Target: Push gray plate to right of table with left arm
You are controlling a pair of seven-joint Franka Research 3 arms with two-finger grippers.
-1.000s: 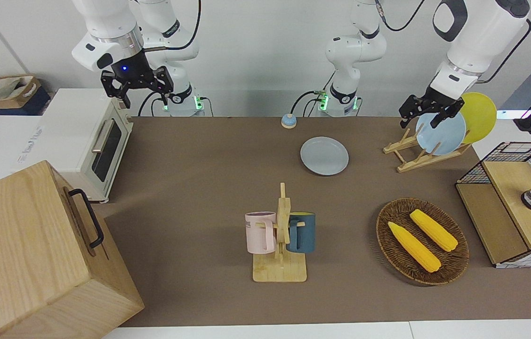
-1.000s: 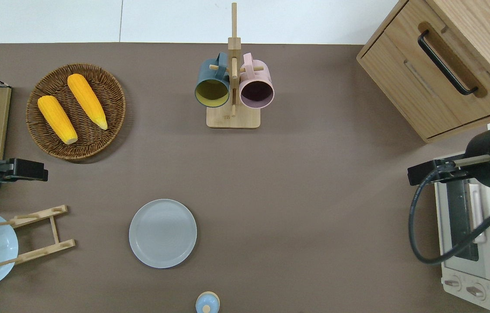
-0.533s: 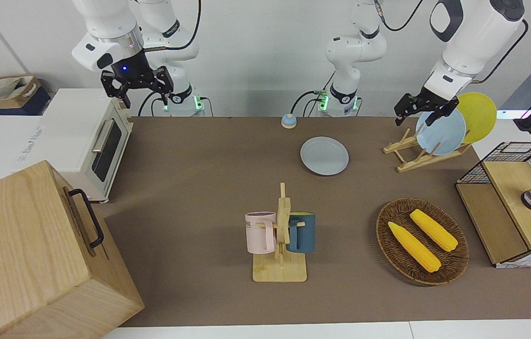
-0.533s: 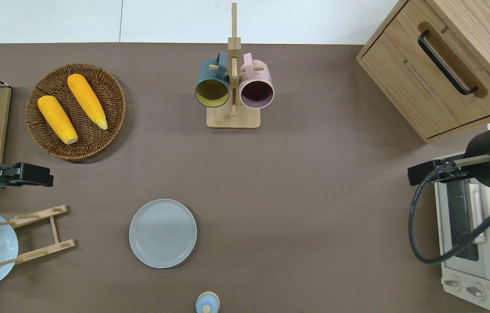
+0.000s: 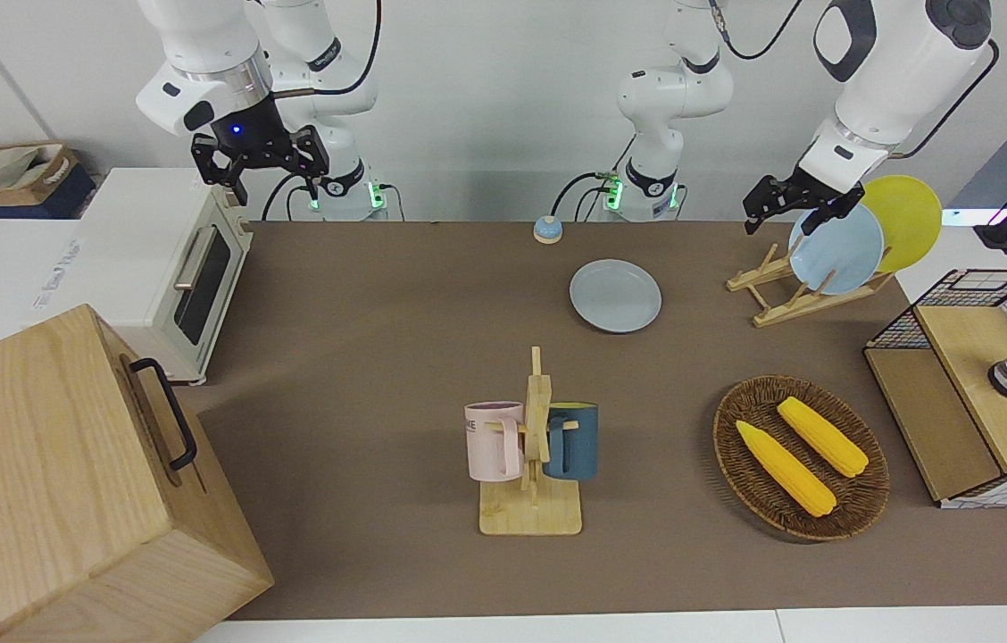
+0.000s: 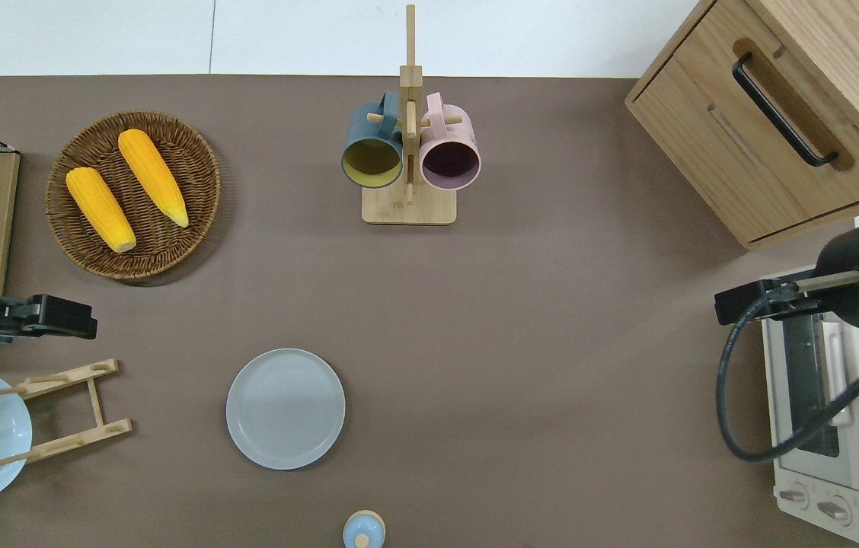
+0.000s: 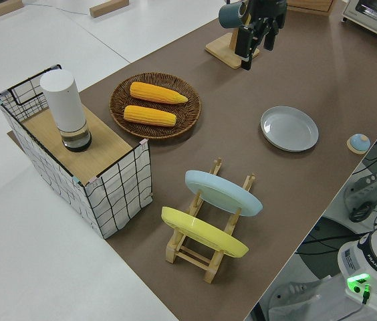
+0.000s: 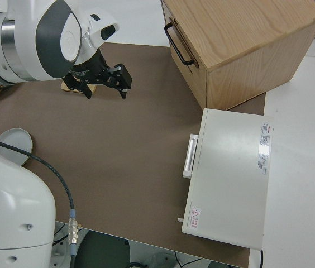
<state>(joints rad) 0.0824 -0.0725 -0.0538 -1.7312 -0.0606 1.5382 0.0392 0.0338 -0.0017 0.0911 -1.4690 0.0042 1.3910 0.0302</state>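
Note:
The gray plate (image 5: 615, 296) lies flat on the brown table (image 5: 378, 357), close to the robots' edge; it also shows in the overhead view (image 6: 285, 409) and the left side view (image 7: 289, 128). My left gripper (image 5: 780, 221) is open and empty, up in the air. In the overhead view the left gripper (image 6: 91, 327) is over bare table between the corn basket and the plate rack, apart from the gray plate and toward the left arm's end of it. My right gripper (image 5: 274, 189) is open and parked.
A wooden rack (image 5: 794, 290) holds a sky-blue plate (image 5: 836, 248) and a yellow plate (image 5: 910, 219). A wicker basket (image 5: 800, 457) holds two corn cobs. A mug stand (image 5: 532, 455), a small blue bell (image 5: 547, 229), a toaster oven (image 5: 173, 268), a wooden cabinet (image 5: 66, 482) and a wire crate (image 5: 977, 384) stand around.
My left gripper has moved a little toward the middle of the table and toward the robots' edge, closer to the gray plate. The plate and the right arm have not moved.

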